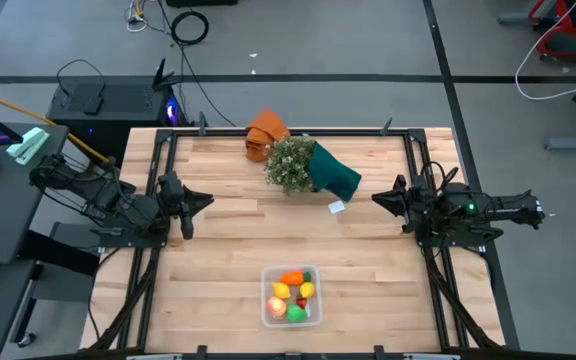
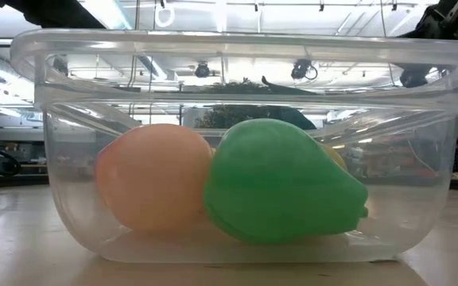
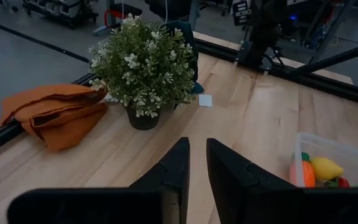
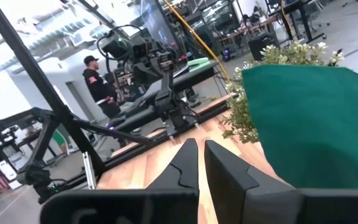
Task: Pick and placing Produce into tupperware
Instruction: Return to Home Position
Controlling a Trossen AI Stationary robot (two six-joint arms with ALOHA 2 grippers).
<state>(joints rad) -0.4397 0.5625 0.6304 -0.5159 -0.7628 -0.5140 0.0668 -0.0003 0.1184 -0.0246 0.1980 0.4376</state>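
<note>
Low view shows the clear tupperware [image 2: 229,49] up close. Inside it, a peach [image 2: 153,175] and a green piece [image 2: 281,183] hide most of the other produce. From above, it sits at the near edge of the table [image 1: 388,290]. Farther in, the left gripper [image 3: 197,144] and right gripper [image 4: 201,144] hang at opposite sides, pointing inward. Their fingers are almost together and hold nothing. Farthest back lie the plant [image 1: 290,163] and the orange cloth [image 1: 265,133].

A robotics lab: wooden surface [image 1: 228,240] in a black metal frame [image 1: 418,129], loose cables [image 1: 190,28] on grey floor [image 1: 348,50], a person [image 4: 97,81] among far rigs [image 4: 142,56].
</note>
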